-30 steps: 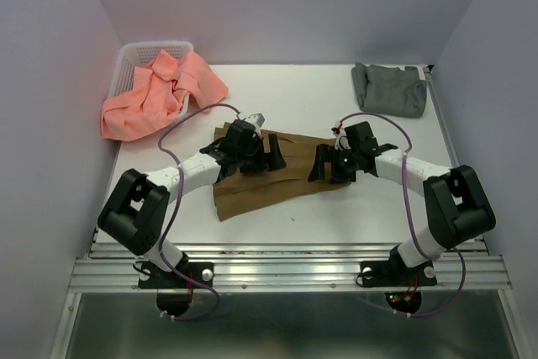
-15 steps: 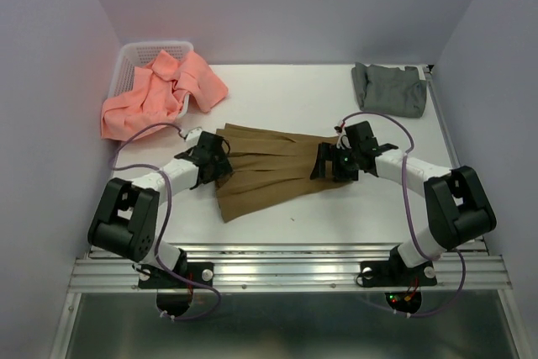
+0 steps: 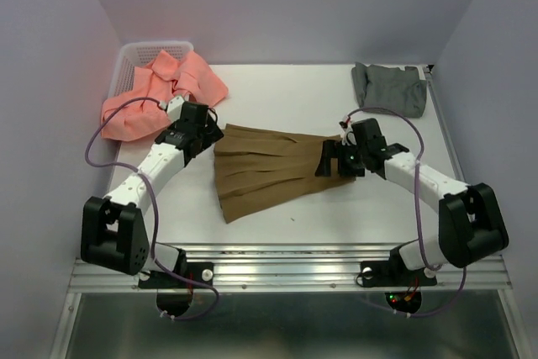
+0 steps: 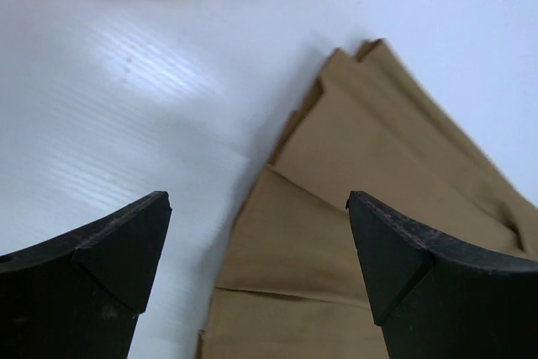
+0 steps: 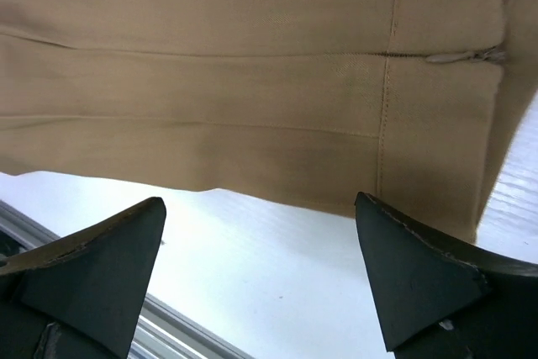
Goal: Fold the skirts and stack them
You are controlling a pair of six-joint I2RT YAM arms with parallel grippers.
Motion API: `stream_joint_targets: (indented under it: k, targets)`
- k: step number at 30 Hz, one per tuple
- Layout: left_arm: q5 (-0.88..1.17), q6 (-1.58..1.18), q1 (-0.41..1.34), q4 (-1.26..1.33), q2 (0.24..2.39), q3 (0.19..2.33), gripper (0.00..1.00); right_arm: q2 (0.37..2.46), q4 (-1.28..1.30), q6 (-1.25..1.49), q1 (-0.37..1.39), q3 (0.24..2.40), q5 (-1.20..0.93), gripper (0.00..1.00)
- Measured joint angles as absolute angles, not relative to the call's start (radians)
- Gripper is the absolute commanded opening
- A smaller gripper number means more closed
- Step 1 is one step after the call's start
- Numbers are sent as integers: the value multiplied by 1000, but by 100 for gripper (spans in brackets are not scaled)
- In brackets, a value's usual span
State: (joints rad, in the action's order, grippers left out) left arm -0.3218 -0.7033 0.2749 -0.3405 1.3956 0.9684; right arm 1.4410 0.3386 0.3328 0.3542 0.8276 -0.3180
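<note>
The tan-brown pleated skirt (image 3: pixel 269 170) lies spread flat mid-bench, its wide hem toward the left edge and its narrow waist toward the right. Bare bench (image 3: pixel 294 94) runs along the far edge and along the near edge. The grey skirt (image 3: pixel 389 90) sits at the far right corner. The salmon-pink skirt (image 3: pixel 160 94) is crumpled at the far left corner, draped over the white lattice basket (image 3: pixel 134 55).

The left jaws stand wide open over the tan-brown skirt's far-left corner, holding nothing. The right jaws, equally wide, hover over the waist beside the zipper (image 5: pixel 462 56), also holding nothing.
</note>
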Motion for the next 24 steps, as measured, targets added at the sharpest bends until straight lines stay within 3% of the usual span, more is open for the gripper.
stream_joint_targets:
  k: [5, 10, 24]
  targets:
    - [-277, -703, 383, -318, 1312, 1028, 99, 1293, 374, 332, 353, 873, -259, 100]
    - [-201, -691, 500, -256, 1361, 1050, 99, 1219, 391, 373, 351, 927, -68, 100]
    - [-111, -609, 594, -161, 1657, 1069, 99, 1544, 438, 418, 289, 942, 88, 100]
